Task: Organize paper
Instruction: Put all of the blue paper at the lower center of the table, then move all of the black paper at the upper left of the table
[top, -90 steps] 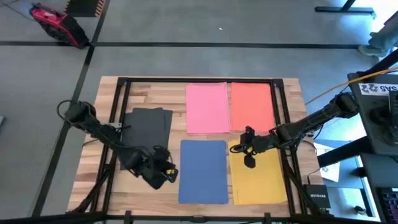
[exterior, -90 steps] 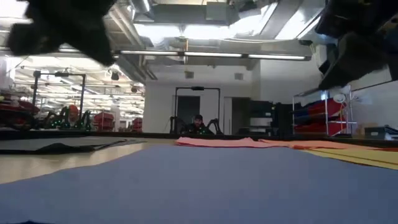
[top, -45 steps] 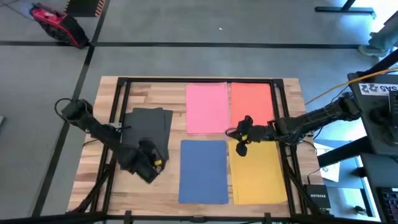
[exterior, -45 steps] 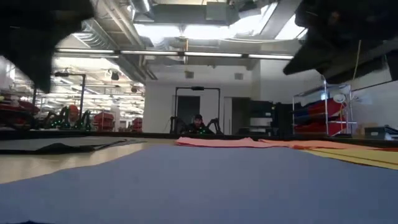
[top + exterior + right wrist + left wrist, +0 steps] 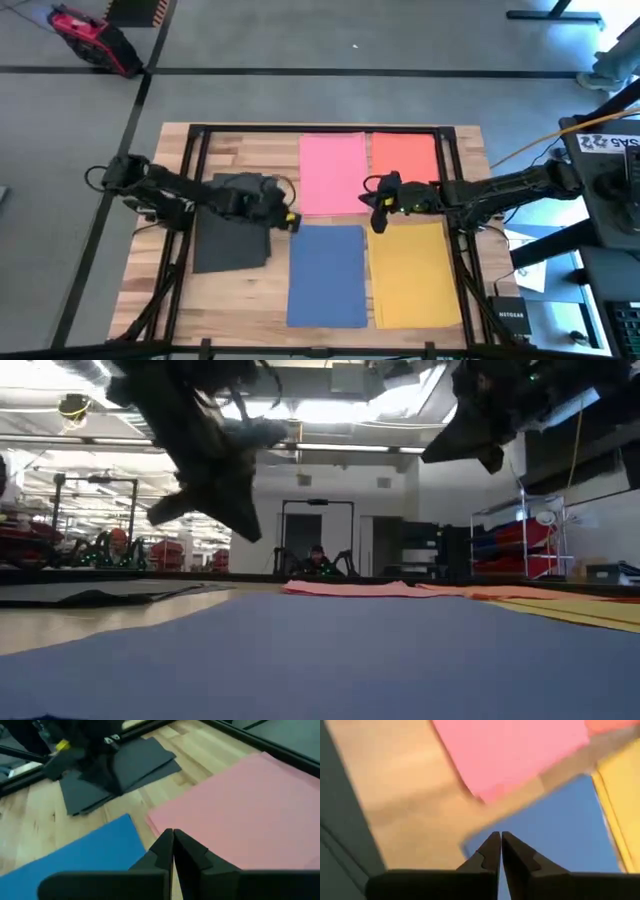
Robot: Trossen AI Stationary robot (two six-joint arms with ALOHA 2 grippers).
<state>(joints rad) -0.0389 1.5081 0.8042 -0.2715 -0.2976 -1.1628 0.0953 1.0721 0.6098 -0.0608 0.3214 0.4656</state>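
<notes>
With both grippers, left [image 5: 285, 218] and right [image 5: 377, 205], fingers closed and empty near the blue sheet [image 5: 327, 275], I fear they could collide.

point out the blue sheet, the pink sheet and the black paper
blue sheet [image 5: 326, 272], high view, middle of the sheet
pink sheet [image 5: 331, 170], high view, middle of the sheet
black paper [image 5: 232, 245], high view, bare lower part, below the left arm
</notes>
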